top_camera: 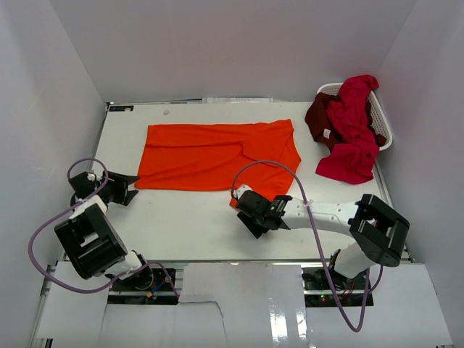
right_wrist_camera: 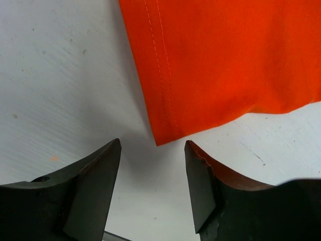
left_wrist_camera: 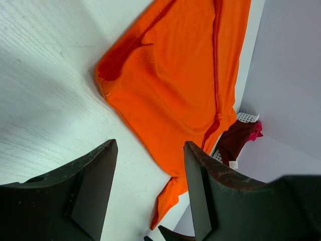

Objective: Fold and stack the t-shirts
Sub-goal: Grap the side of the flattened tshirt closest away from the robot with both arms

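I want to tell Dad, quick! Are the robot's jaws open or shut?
Left gripper: jaws open, empty.
Right gripper: jaws open, empty, beside the orange t-shirt.

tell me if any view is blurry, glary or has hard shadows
top external: even soft light, sharp, no hard shadows, orange t-shirt very saturated; left wrist: cloth sharp, the dark fingers underlit with little detail; right wrist: hem stitching crisp, only a faint soft shadow on the table near the fingertips.
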Controlling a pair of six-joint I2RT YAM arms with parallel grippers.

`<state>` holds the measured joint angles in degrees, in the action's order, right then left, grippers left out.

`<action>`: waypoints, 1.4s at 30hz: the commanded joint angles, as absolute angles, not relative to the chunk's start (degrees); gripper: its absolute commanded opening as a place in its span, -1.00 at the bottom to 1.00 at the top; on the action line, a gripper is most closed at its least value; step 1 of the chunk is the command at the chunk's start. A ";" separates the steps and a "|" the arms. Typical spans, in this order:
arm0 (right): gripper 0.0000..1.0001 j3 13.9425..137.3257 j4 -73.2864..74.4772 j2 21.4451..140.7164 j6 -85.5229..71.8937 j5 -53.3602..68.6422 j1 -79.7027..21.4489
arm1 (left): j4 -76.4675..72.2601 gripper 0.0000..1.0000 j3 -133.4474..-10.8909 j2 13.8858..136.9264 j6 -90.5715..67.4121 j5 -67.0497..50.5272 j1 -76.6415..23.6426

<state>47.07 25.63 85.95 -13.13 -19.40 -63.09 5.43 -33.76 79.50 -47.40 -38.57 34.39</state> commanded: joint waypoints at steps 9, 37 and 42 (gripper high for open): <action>0.11 49.66 22.06 89.38 -10.46 -18.11 -60.21 | 4.31 0.31 -36.12 81.39 -45.88 -38.67 34.80; -0.56 47.72 22.50 89.03 -9.84 -11.96 -56.34 | 4.31 0.23 -33.05 78.93 -46.05 -36.48 34.80; -0.46 48.25 22.85 89.56 -9.49 -11.60 -56.25 | 4.04 0.25 -31.73 78.75 -46.49 -36.04 34.80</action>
<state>47.92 20.80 89.08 -9.82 -13.32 -56.55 4.64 -32.56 80.68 -46.37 -36.56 34.44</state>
